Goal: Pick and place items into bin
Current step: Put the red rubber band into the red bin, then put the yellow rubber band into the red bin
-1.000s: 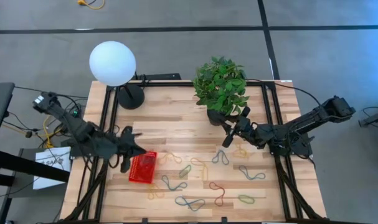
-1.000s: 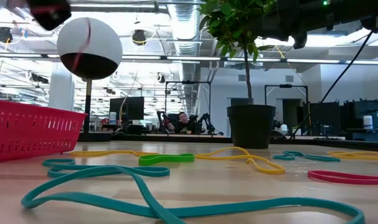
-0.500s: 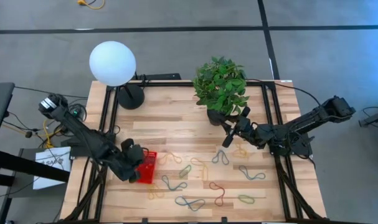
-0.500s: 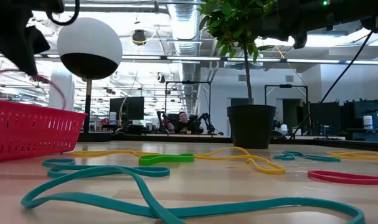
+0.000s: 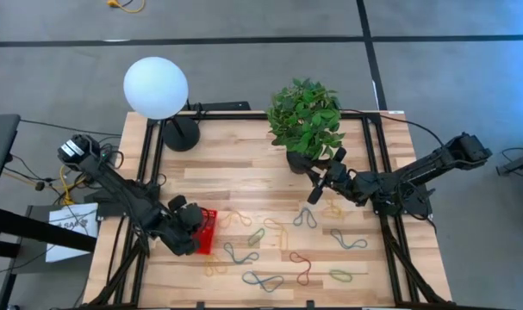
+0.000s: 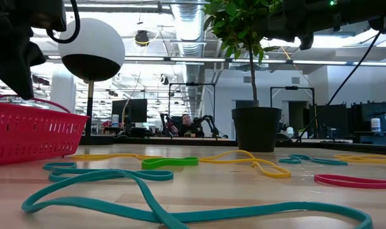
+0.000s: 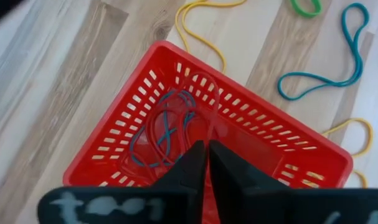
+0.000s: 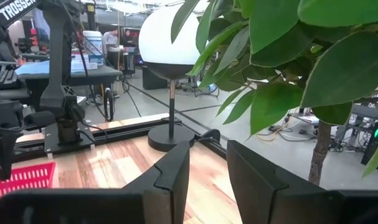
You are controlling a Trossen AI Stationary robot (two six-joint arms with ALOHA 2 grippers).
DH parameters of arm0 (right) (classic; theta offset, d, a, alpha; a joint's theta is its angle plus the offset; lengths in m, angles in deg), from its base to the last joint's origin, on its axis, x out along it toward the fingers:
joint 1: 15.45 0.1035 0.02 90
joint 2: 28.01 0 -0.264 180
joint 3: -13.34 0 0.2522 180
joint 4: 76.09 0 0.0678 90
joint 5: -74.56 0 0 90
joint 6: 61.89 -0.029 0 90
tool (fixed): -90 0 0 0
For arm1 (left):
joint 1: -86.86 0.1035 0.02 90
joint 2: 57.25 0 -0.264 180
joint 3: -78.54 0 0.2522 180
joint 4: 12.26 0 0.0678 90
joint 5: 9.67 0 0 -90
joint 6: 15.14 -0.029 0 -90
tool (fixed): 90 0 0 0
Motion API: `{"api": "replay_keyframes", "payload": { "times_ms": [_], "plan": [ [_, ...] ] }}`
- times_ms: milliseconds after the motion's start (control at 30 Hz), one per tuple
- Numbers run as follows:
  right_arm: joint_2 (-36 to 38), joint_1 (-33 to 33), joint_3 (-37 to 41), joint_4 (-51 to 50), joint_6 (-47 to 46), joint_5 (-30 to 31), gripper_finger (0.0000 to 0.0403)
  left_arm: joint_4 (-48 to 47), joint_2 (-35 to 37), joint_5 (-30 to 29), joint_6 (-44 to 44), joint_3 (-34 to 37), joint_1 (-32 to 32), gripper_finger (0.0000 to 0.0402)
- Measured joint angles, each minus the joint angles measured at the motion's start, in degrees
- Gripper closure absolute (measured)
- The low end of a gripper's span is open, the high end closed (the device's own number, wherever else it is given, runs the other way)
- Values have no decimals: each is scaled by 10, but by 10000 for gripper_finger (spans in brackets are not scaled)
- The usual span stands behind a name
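The red mesh basket (image 5: 208, 226) (image 7: 271, 138) sits on the table's left part, with blue loops (image 7: 164, 130) lying inside it. My left gripper (image 5: 190, 231) (image 7: 206, 154) hovers right over the basket, shut on a thin red loop (image 7: 204, 93). Many coloured loops lie flat on the wood to the right of the basket: teal (image 5: 241, 254) (image 6: 148, 203), green (image 5: 256, 236) (image 6: 169, 163), yellow (image 6: 243, 159) and red (image 5: 300, 267). My right gripper (image 5: 321, 176) (image 8: 207, 168) waits open in the air beside the plant pot (image 5: 300, 161). My left gripper pinches the thin red loop between its two shut fingers, coming from above and pointing down into the basket. The loop (image 7: 208, 106) hangs slack below the fingertips, and its arc (image 6: 34, 100) shows just over the basket's rim. Which part of the loop it has is hidden by the fingers.
A white globe lamp (image 5: 156, 87) stands at the far left corner and a potted plant (image 5: 306, 116) at the far middle. Black rails (image 5: 149, 172) run along both table sides. Bare wood lies between the lamp and the plant.
My left gripper has moved from beside the basket's left side toward the near edge and down, ending over the basket, still shut. The red loop it carries has come down from in front of the lamp globe to the basket's rim.
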Motion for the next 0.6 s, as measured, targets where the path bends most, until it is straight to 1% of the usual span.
{"api": "replay_keyframes", "payload": {
  "times_ms": [133, 367, 600],
  "plan": [
    [0, 0, 0, 0, 0, 0, 300, 0, 0, 2, 1, 0, 0, 364],
    [0, 0, 0, 0, 0, 0, 300, 0, 0, 23, 1, 0, 0, 328],
    [0, 0, 0, 0, 0, 0, 300, 0, 0, 17, -5, 0, 0, 315]
  ]
}}
